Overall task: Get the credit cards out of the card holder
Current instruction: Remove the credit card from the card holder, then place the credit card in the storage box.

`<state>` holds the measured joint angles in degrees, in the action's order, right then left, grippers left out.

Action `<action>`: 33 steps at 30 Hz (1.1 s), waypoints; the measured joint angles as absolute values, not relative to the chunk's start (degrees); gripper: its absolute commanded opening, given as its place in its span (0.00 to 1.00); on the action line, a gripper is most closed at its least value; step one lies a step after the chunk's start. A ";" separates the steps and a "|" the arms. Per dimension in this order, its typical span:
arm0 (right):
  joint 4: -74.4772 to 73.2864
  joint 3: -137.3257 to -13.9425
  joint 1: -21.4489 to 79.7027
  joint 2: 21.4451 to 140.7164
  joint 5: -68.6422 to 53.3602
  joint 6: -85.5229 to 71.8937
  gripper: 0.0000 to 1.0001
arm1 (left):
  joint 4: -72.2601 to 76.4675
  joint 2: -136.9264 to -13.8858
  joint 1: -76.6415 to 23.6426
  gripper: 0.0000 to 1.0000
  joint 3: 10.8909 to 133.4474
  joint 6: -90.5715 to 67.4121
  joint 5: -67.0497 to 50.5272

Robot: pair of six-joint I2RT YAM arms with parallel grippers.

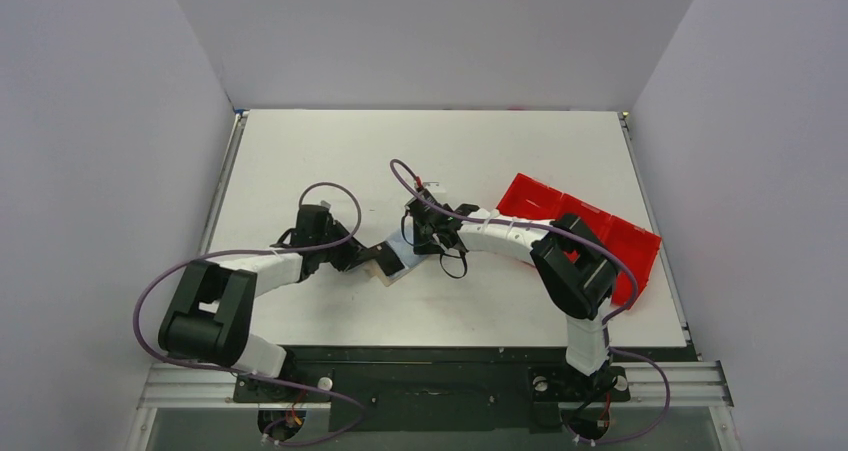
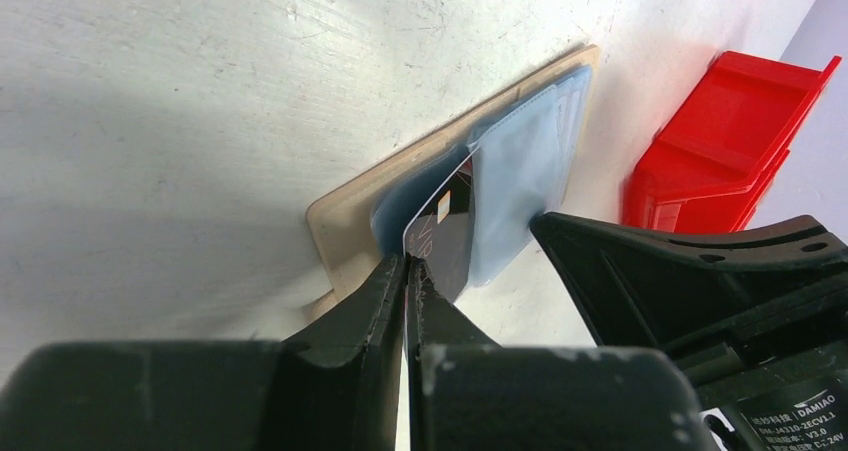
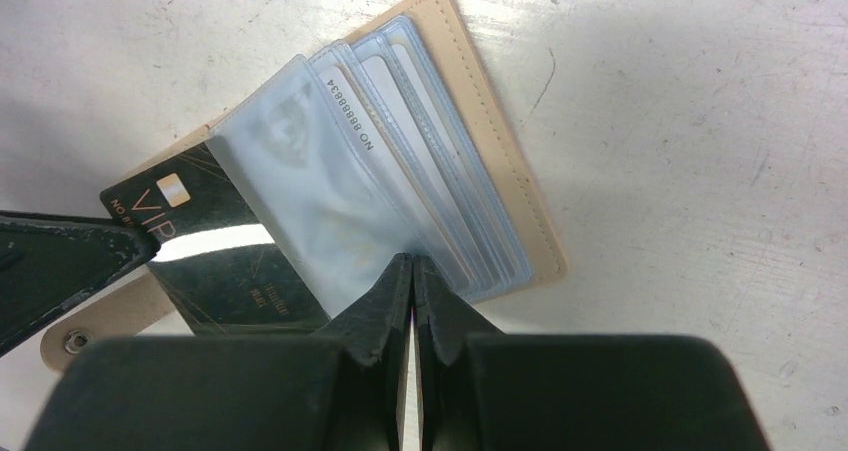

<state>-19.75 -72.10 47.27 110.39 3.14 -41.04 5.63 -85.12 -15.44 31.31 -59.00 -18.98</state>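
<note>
- The white surface (image 1: 420,151) carries everything.
- A red tray (image 1: 540,199) sits by the right edge of the surface, partly hidden behind the right arm.
- The holder (image 3: 500,161), tan, lies open and flat near the middle of the surface, a little toward the near edge, between the two tools.
- The left tool (image 2: 408,266) is clenched on the end of a card.
- The right tool (image 3: 412,266) is clenched, its tips on the near edge of the sleeves; whether it pinches one I cannot tell.
- Clear plastic sleeves (image 3: 400,151) fan across the holder's inside.
- The card (image 3: 200,271), black with "VIP" on it, sticks partly out of the top sleeve at the holder's left end.
</note>
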 measured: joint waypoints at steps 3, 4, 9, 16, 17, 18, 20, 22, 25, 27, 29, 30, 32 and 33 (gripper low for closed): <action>-19.75 -72.10 47.27 110.39 3.14 -41.04 0.00 | 4.01 -83.70 -15.25 0.00 31.31 -58.28 -18.37; -19.75 -72.10 47.27 110.39 3.14 -41.04 0.00 | 3.53 -83.29 -15.22 0.00 31.31 -58.02 -18.22; -19.75 -72.10 47.27 110.32 3.14 -41.01 0.00 | 1.85 -81.84 -15.14 0.00 31.31 -57.32 -17.50; -19.99 -72.27 47.24 110.21 3.01 -40.75 0.03 | -0.10 -79.61 -14.98 0.00 31.33 -56.23 -17.34; -20.16 -72.38 47.22 110.19 2.98 -40.60 0.04 | -0.56 -79.20 -14.96 0.00 31.38 -56.12 -17.34; -20.51 -72.51 47.16 110.17 3.01 -40.45 0.08 | -1.08 -78.83 -14.94 0.00 31.48 -56.03 -17.34; -21.63 -72.93 46.85 110.10 3.05 -39.90 0.18 | -1.89 -78.22 -14.94 0.00 31.88 -55.64 -17.34; -22.70 -73.41 46.52 110.00 3.16 -39.62 0.33 | -2.48 -77.71 -14.92 0.00 32.36 -55.11 -17.37; -24.56 -74.37 46.37 109.14 3.40 -38.98 0.52 | -3.27 -77.14 -14.90 0.00 33.15 -54.72 -17.37; -25.30 -74.94 46.13 107.94 3.49 -38.57 0.60 | -3.84 -76.66 -14.90 0.00 33.63 -54.50 -17.45; -25.56 -75.22 46.04 106.34 3.44 -38.17 0.63 | -4.29 -76.27 -14.90 0.00 34.06 -54.22 -17.74; -25.56 -75.29 45.87 105.38 3.38 -38.15 0.64 | -4.60 -76.05 -14.90 0.00 34.39 -54.11 -17.93; -25.47 -75.29 45.45 103.44 2.72 -38.11 0.66 | -5.08 -75.77 -14.90 0.00 35.07 -53.78 -18.35; -25.19 -75.24 45.32 102.45 1.98 -38.13 0.66 | -5.37 -75.61 -14.90 0.00 35.48 -53.74 -18.57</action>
